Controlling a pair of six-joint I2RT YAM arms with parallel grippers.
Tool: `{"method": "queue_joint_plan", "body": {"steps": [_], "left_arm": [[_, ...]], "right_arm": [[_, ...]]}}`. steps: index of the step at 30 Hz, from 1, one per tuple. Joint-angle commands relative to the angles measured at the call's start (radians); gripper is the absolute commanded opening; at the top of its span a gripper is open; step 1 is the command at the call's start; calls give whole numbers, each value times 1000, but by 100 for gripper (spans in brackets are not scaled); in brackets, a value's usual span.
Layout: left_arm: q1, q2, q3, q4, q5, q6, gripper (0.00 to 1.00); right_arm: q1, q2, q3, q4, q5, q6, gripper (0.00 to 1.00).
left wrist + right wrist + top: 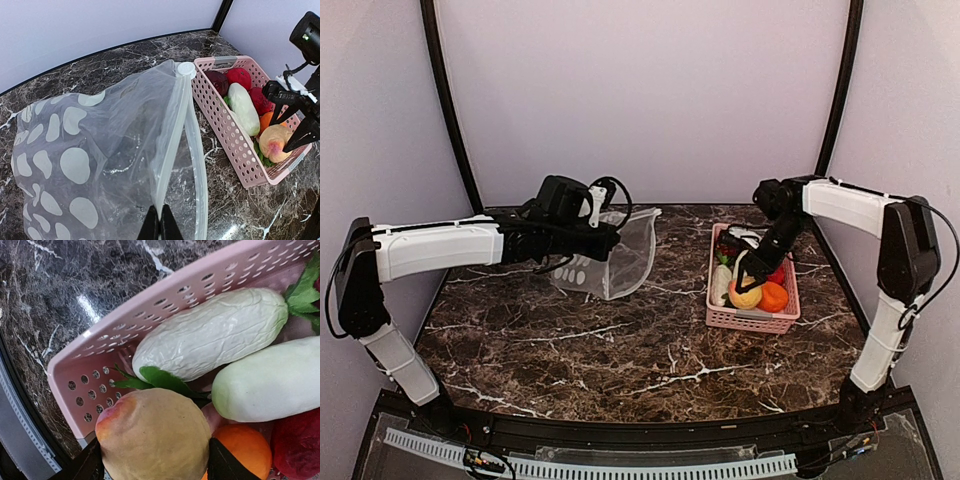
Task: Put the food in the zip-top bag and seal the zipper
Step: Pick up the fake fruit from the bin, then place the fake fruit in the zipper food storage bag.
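The clear zip-top bag [620,258] with white dots lies left of the pink basket [752,320], its mouth towards the basket. My left gripper [161,223] is shut on the upper zipper strip [172,125] at the mouth edge and holds it up, so the mouth [192,150] gapes. My right gripper [155,465] is inside the basket, its fingers pressed on both sides of the yellowish piece [155,435]. Two white radishes [210,332] [270,380], an orange [245,450], two red balls [240,77] [258,100] and a dark purple piece [216,80] lie in the basket.
The basket's perforated wall [100,365] is close on the right gripper's near side. Dark marble table [620,350] spreads in front of bag and basket. Black frame posts [445,100] and white walls bound the back.
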Motion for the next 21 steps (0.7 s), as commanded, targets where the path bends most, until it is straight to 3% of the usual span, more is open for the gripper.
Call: {"method": "queue_joint_plan", "body": {"steps": [1,8,16,21], "left_arm": [[-5,-4,27,-22,12,1,1],[-5,0,25,-17,27,-18,1],[-5,-11,24,6,115,-28,1],[-5,-29,8,51,156,-31,1]], "right_arm": [[4,-74,81,-3,-63,53,54],[37,-44,306,-9,-306,73,51],[136,-5,381,251,-551,147,51],[209,67,457,342,-551,200,51]]}}
